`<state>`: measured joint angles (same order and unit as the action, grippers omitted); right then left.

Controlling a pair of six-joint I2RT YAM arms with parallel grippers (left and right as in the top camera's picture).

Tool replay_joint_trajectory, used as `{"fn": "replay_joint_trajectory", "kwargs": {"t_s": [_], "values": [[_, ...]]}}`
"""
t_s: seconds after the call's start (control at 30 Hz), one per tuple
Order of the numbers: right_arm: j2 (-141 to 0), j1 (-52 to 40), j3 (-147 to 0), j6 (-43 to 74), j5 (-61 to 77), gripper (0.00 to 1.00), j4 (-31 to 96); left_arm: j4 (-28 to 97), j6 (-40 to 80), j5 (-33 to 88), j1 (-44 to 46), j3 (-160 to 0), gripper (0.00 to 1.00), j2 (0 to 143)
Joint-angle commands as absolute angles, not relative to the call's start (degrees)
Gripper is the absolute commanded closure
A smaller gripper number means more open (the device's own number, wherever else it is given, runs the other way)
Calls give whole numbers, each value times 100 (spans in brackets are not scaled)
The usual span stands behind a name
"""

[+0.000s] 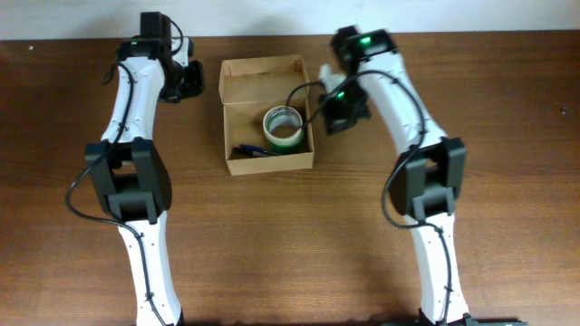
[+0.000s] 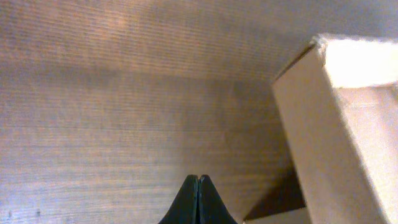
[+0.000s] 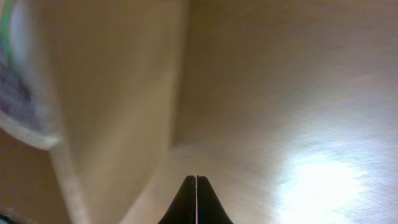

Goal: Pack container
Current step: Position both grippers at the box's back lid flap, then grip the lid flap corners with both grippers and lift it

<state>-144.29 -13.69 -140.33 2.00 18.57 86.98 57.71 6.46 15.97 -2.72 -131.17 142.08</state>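
While your left gripper (image 1: 188, 83) and right gripper (image 1: 337, 116) are both pinched shut and empty, the container (image 1: 269, 163) lies between them. It looks nearer the right gripper, just off its left side.

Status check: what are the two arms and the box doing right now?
Left tool shut, empty, left of container. Right tool shut, empty, beside its right wall. Container open, tape roll and pens inside. Nothing blocking.
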Motion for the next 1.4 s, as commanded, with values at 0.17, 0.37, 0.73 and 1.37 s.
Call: {"fn": "replay_joint_trajectory", "kwargs": {"t_s": [0.17,0.37,0.73,1.37], "values": [[-14481,-99,-14003,1809,3879,96,7269,5240,1236,3535,-615,-13128,98,14420],[-14499,228,-14003,2698,4637,96,6357,5146,1918,4683,-731,-13128,98,14803],[-15375,183,-14003,3089,5771,96,6165,5089,2274,5321,-725,-13128,98,15248],[-15832,-449,-14003,3503,6302,96,4974,4077,3321,5642,-663,-13128,98,15334]]}}
